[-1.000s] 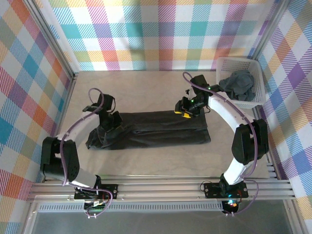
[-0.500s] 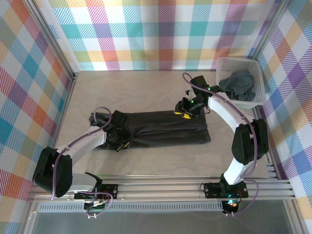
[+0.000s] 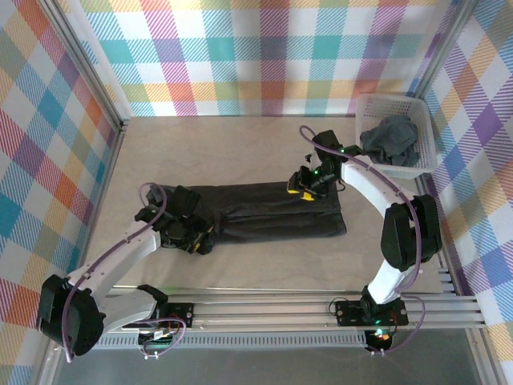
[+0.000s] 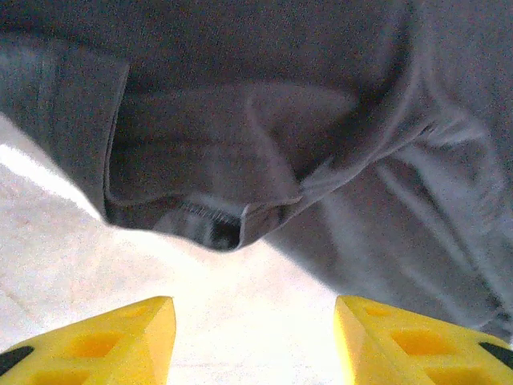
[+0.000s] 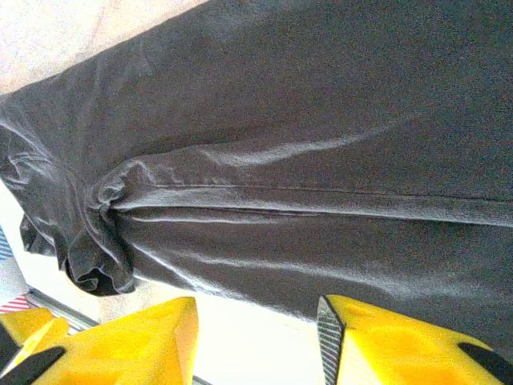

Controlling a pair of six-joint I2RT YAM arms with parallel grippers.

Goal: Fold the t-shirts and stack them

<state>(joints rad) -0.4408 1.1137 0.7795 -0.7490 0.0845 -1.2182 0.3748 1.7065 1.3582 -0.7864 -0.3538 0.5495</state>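
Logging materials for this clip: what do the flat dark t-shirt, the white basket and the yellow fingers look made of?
T-shirt: soft, matte knit cloth, probably cotton jersey; it wrinkles and shows a stitched hem. Basket: likely rigid white plastic, judging by its open lattice walls. Yellow fingers: hard, smooth plastic by their look, with moulded recesses; the exact material is unclear.
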